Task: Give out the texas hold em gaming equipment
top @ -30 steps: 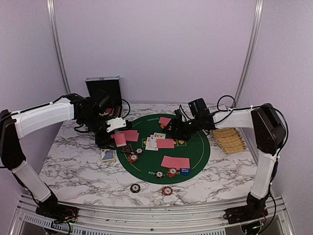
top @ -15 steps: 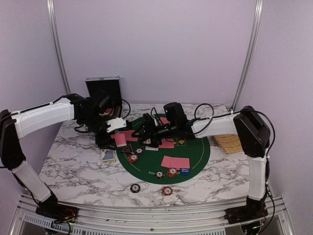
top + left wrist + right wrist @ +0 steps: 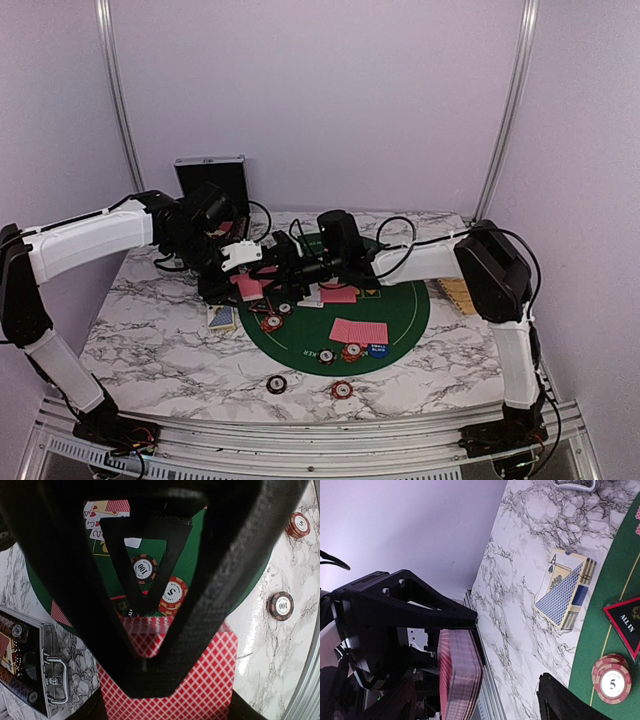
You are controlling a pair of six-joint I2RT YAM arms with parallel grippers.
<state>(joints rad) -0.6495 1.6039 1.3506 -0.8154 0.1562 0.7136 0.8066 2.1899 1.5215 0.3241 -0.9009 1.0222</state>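
Top: left jaws clenched on pink-backed deck over green mat's left edge, right jaws close beside | Left wrist: deck fills lower frame, chips on mat beyond | Right wrist: right jaws released, deck edge-on in left jaws.

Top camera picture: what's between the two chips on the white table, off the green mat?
Nothing. Between the black chip and the red chip there is only bare marble table, plain in the top view.
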